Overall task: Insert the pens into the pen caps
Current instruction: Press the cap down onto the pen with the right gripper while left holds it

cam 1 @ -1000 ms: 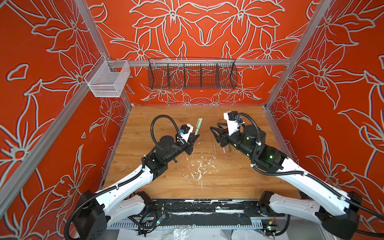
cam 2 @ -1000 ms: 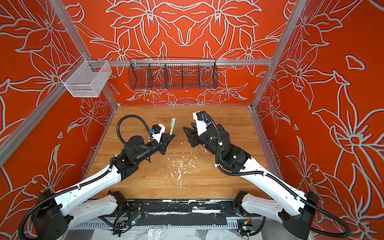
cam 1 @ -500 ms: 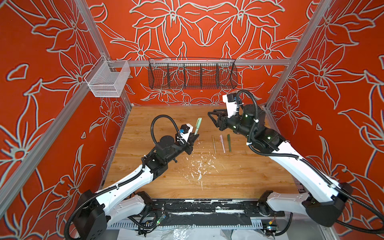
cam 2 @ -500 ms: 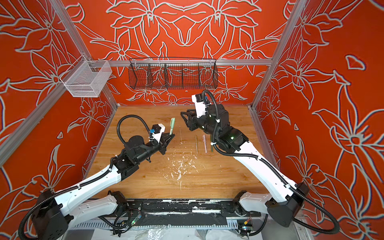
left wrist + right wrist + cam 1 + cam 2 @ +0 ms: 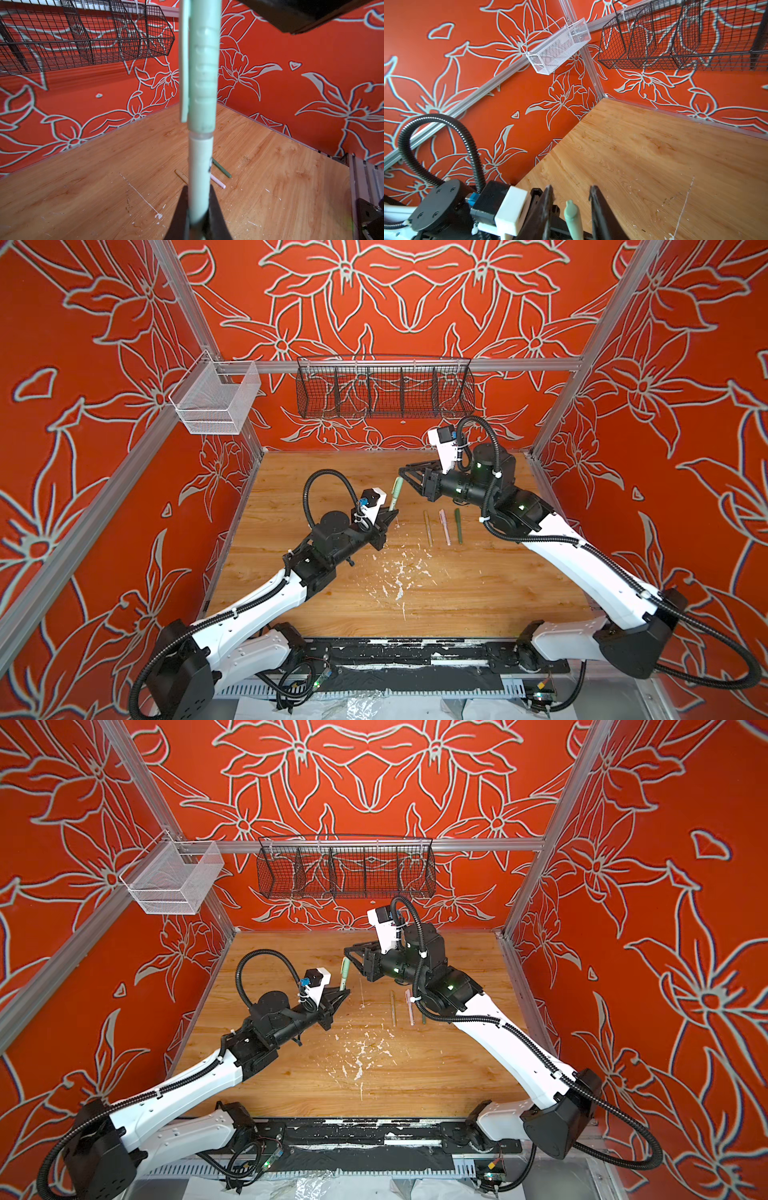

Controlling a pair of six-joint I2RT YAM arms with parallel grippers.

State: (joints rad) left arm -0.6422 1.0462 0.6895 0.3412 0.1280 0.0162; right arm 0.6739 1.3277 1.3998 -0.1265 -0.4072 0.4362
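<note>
The left hand (image 5: 390,515) clamps the pale green pen (image 5: 200,162) low on its barrel, upright above the bench (image 5: 478,593), while the right hand (image 5: 571,190) stands parted around its pen cap (image 5: 204,62) without touching: likely light, stiff and slick, best pinched across the ribbed middle.

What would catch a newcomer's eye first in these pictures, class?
The bright red walls with pale flower outlines stand out first. Over the middle of the table, the left tool grips a pale green pen upright, while the right tool straddles its top, jaws apart. To their right, a tan pen, a pink pen and a dark green pen lie in a row on the wooden table.
</note>
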